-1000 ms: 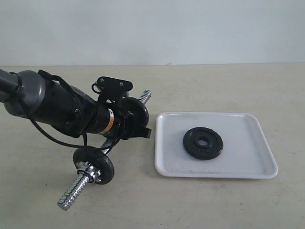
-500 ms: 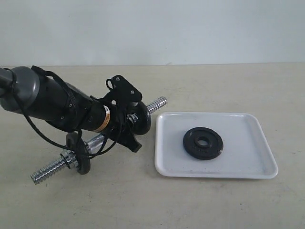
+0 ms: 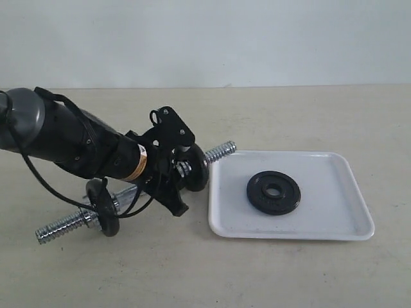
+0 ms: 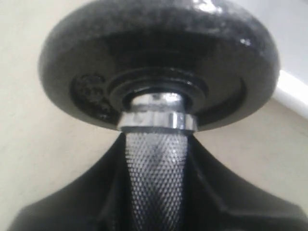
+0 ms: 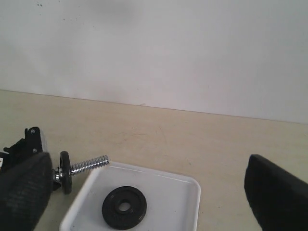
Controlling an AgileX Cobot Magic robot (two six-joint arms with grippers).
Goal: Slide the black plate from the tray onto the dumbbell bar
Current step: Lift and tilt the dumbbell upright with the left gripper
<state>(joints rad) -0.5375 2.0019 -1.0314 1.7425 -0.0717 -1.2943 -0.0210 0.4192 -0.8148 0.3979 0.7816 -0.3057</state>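
While the left hand (image 3: 173, 168) clamps the knurled middle of the dumbbell bar (image 3: 220, 152), the bar's free threaded end points right, at the far left corner of the tray (image 3: 321, 228). The black plate (image 3: 273, 192) lies flat near the tray's middle. The right hand (image 5: 149, 192) is spread wide and empty. Recommended: grip the plate's rim, tip it upright and align its hole with the thread. The tabletop (image 3: 289, 276) is matt beige, with a plain pale wall (image 3: 257, 38) behind.

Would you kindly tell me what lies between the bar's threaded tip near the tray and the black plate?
Nothing but the tray itself: its low rim and bare white floor, as the exterior view shows.
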